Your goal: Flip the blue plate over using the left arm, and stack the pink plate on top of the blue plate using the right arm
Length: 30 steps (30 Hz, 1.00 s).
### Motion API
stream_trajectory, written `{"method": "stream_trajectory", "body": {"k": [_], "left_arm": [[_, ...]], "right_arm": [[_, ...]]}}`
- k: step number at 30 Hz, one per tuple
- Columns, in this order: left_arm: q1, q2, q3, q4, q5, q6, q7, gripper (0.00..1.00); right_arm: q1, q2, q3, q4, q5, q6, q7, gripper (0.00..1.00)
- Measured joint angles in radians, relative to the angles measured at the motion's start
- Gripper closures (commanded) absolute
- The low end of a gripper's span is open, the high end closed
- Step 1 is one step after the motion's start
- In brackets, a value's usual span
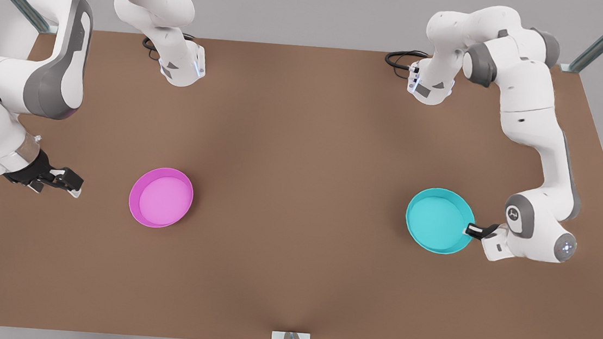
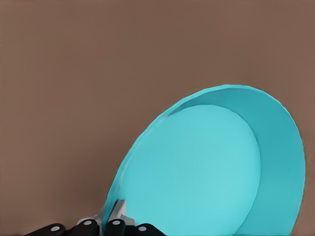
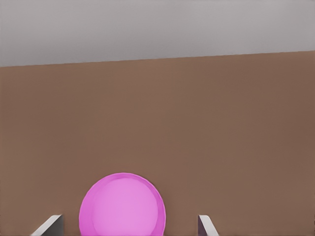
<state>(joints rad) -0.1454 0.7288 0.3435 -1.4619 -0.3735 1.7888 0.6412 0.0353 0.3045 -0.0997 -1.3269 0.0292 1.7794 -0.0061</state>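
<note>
The round shallow turquoise plastic plate [image 1: 436, 218] lies open side up on the brown tabletop [image 1: 304, 137], toward the front view's right; the left claw [image 1: 474, 230] pinches its rim. The round magenta-pink plastic plate [image 1: 161, 197] lies well apart. The right claw [image 1: 63, 180] waits near it, fingers [image 3: 49, 225] spread.

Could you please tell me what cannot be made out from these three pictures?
- The blue plate's underside: hidden in the front view and left wrist view, since it faces the table.
- The left end effector at the plate's rim: its body is cut off by the left wrist view's edge.
- The pink plate's near edge: cut off by the right wrist view's edge.
- The right end effector, apart from the pink plate, waits open; its body is cut off by the same edge.
</note>
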Motion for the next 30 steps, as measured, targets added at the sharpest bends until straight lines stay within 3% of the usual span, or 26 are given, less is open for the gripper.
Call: {"method": "stream_trajectory", "body": {"k": [14, 24, 30], "left_arm": [[-0.186, -0.118, 0.001, 0.003, 0.308, -0.004, -0.217, 0.79], [-0.422, -0.184, -0.001, 0.046, 0.542, -0.002, -0.373, 0.79], [-0.633, -0.204, -0.002, 0.057, 0.748, -0.003, -0.692, 0.79]], "right_arm": [[0.0, 0.004, 0.0, -0.002, 0.0, 0.005, 0.0, 0.0], [-0.001, 0.002, -0.001, 0.006, 0.0, -0.003, 0.0, 0.0], [-0.02, 0.003, -0.002, 0.003, 0.008, 0.001, -0.002, 0.0]]}}
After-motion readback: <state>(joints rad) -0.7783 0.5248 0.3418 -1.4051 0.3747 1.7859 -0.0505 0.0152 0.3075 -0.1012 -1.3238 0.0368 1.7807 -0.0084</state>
